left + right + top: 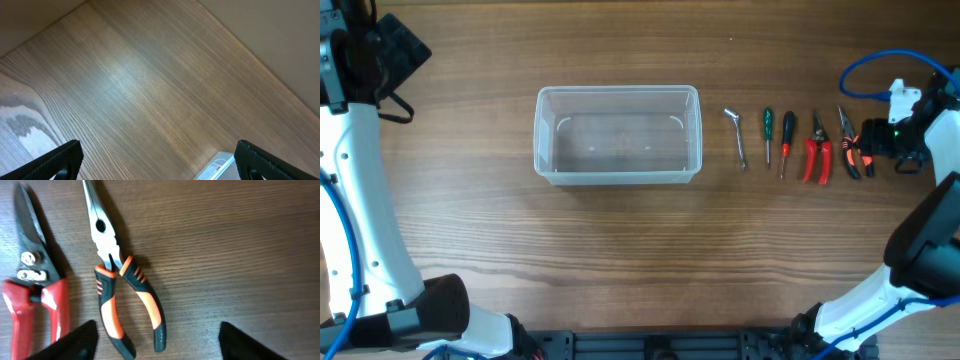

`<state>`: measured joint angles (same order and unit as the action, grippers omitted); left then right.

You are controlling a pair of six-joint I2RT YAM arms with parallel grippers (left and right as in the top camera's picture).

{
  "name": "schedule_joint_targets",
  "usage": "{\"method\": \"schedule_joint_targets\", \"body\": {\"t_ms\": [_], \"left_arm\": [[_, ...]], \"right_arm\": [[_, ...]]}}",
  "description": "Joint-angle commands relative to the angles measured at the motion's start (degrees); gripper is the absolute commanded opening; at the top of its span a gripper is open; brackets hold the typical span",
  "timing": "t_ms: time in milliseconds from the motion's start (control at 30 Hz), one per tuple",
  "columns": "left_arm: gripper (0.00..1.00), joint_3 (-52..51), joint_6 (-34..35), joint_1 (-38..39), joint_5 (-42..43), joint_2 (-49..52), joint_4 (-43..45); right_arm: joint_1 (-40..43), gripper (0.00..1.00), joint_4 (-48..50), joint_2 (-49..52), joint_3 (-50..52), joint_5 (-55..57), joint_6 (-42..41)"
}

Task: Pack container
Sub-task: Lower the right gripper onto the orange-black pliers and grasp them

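The clear plastic container (617, 92) stands empty at the table's middle; its corner shows in the left wrist view (218, 167). My left gripper (398, 50) is at the far left back, open and empty above bare table (160, 161). My right gripper (868, 146) is open and hovers over the orange-and-black long-nose pliers (848, 145). In the right wrist view the pliers (114, 275) lie on the table, their handles between my open fingers (157, 341) and untouched.
Right of the container lies a row of tools: a wrench, a green screwdriver (768, 135), a red-and-black screwdriver (786, 142) and red-handled shears (817, 150), which also show in the right wrist view (35, 292).
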<state>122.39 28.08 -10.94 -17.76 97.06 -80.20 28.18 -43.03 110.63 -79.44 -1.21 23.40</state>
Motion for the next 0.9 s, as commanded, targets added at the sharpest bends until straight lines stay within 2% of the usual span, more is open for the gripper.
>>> {"method": "schedule_joint_targets", "body": {"t_ms": [0, 167, 367, 700, 867], "left_arm": [[1.0, 0.63, -1.09, -0.22, -0.52, 0.35, -0.26], [1.0, 0.63, -1.09, -0.22, -0.52, 0.35, -0.24], [1.0, 0.63, -1.09, -0.22, -0.52, 0.35, -0.26], [1.0, 0.61, -1.09, -0.22, -0.52, 0.35, -0.24], [1.0, 0.63, -1.09, -0.22, -0.52, 0.35, -0.24]], "right_arm": [[0.15, 0.69, 0.28, 2.69, -1.11, 2.34, 5.09], [0.74, 0.72, 1.01, 4.2, -1.11, 1.81, 4.9], [0.76, 0.68, 0.96, 5.6, -1.09, 0.37, 4.42], [0.76, 0.68, 1.88, 6.29, -0.68, 0.37, 0.17], [0.76, 0.6, 2.12, 6.36, -0.68, 0.35, 0.0]]}}
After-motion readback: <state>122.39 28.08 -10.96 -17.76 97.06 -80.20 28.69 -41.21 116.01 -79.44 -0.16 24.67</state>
